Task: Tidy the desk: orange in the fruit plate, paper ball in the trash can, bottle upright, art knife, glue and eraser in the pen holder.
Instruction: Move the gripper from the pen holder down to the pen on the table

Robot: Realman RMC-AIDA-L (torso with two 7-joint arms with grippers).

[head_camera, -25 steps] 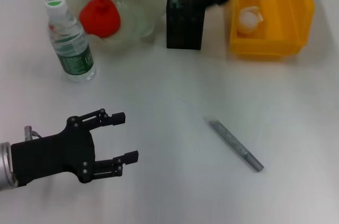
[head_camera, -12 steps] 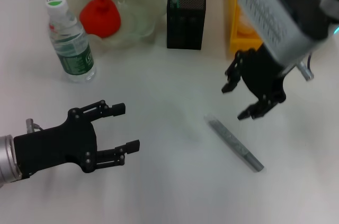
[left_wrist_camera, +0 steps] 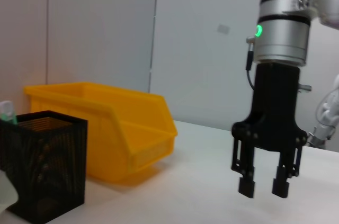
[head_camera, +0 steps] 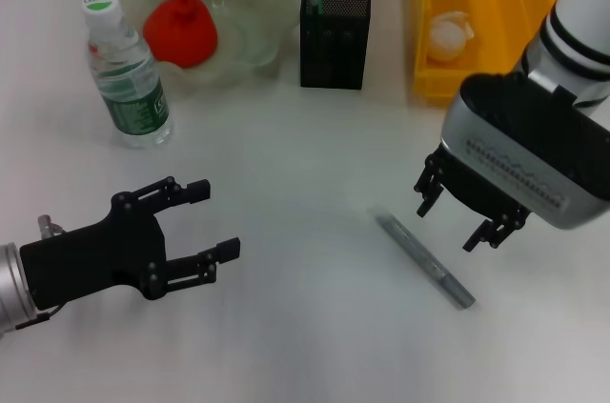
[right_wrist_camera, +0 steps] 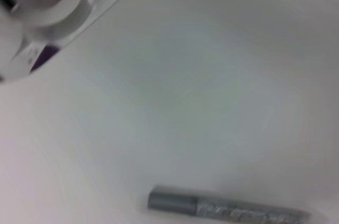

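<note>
Head view: you have the art knife [head_camera: 424, 258], a grey stick, flat on the desk [head_camera: 315, 346], long axis running from far-left to near-right; right gripper [head_camera: 469, 215] hovers to the right of the knife, fingers spread, empty; left gripper [head_camera: 195, 231] well apart, spread, empty

Left wrist view: right gripper [left_wrist_camera: 263, 186] points straight down, fingers parted, beside the trash can [left_wrist_camera: 114, 128] and pen holder [left_wrist_camera: 42, 166]

Right wrist view: knife [right_wrist_camera: 228, 209] lies bare on the desk

from my head camera the trash can [head_camera: 534, 60] is cut off at the top edge, and my right arm covers its near right corner. the fruit plate [head_camera: 257, 3] loses its far rim there too. in the right wrist view the knife [right_wrist_camera: 228, 208] is blurred.
</note>
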